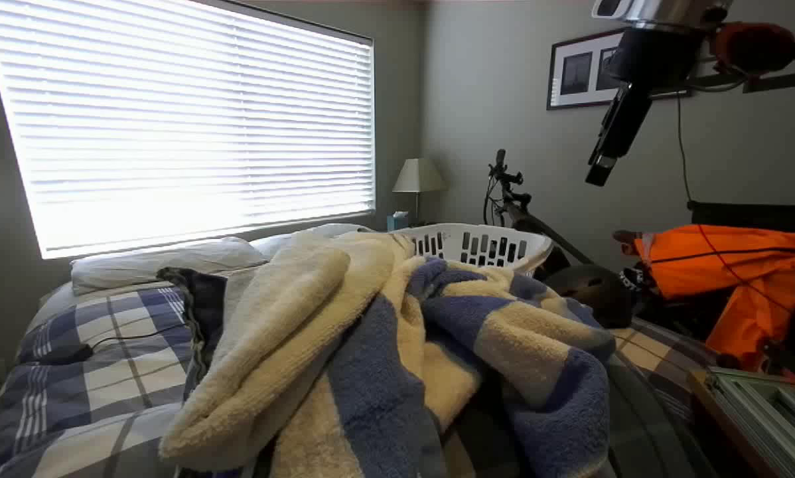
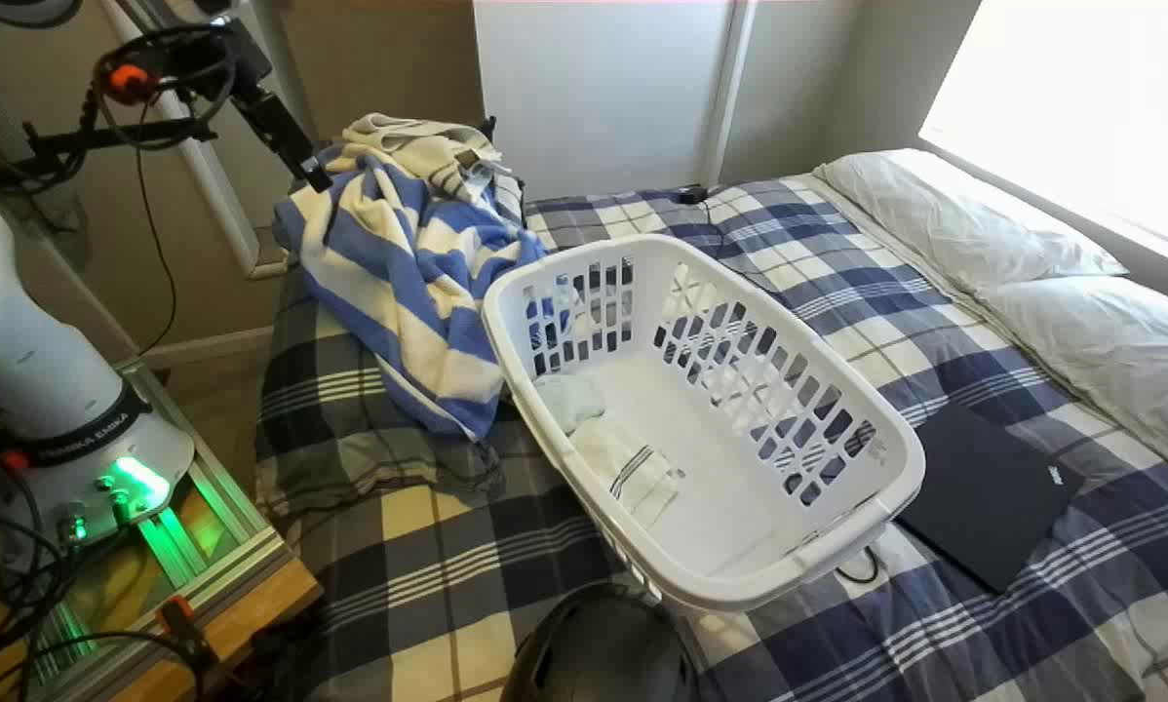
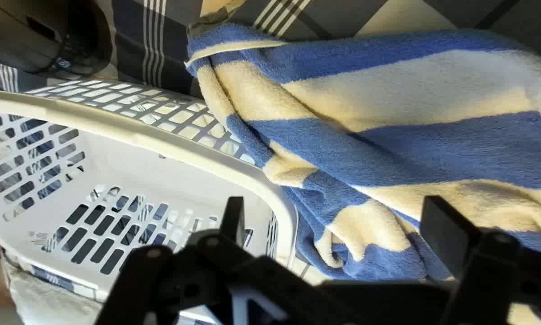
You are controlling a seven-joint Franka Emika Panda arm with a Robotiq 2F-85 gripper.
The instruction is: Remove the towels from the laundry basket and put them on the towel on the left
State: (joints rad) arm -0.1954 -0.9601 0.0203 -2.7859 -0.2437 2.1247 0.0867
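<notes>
"As the arm [image 2: 28, 341] is posed, how does its gripper [image 3: 336, 216] stand?"

"Tilted, tip downward; in an exterior view it hangs well above the bedcover [image 1: 112, 312]. Its 2 fingers [image 3: 446, 230], seen in the wrist view, are spread wide, and the striped towel [image 3: 455, 144] shows below them."

"Where do the task's things lie?"

"Within the white laundry basket [image 2: 730, 497]: a pale cloth [image 2: 569, 400] and, beside it, a white cloth [image 2: 623, 463] with dark stripes, both along the long wall nearer the arm. The striped towel, blue and cream, is heaped outside, a cream towel [image 2: 404, 146] at its far end."

"What of edges and clear space?"

"The basket's rim runs just beside the striped towel; whether they touch cannot be judged. Bare bedcover extends from the basket toward 2 pillows [image 2: 945, 210]. A dark helmet [image 2: 603, 648] sits near 1 corner; a flat black object [image 2: 993, 497] lies along the side away from the arm."

"And the surface and room?"

"Plaid bedcover; beyond it, a brightly lit window blind [image 1: 185, 126], a lamp [image 1: 417, 176], and a framed picture [image 1: 577, 73] on the grey wall [image 1: 484, 99]."
</notes>
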